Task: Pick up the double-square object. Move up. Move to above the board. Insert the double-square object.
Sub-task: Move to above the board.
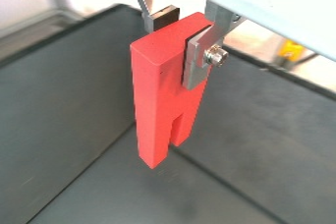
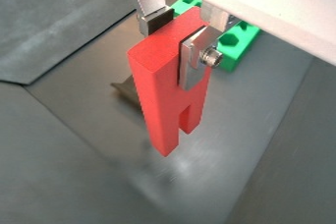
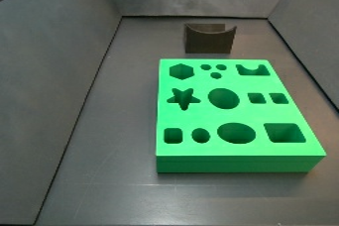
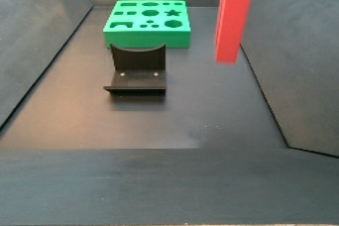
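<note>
Gripper clamps tall red plastic double-square object, upright; carry level to flat green holed board, ~11 o'clock, w/o tilting.

The hand shows only in both wrist views; neither side view shows it. Its two flat silver fingers are closed on the upper end of the double-square object, one on each side, with a dark pad of the far finger showing. The hand is raised above the floor, and the held piece hangs straight down.
</note>
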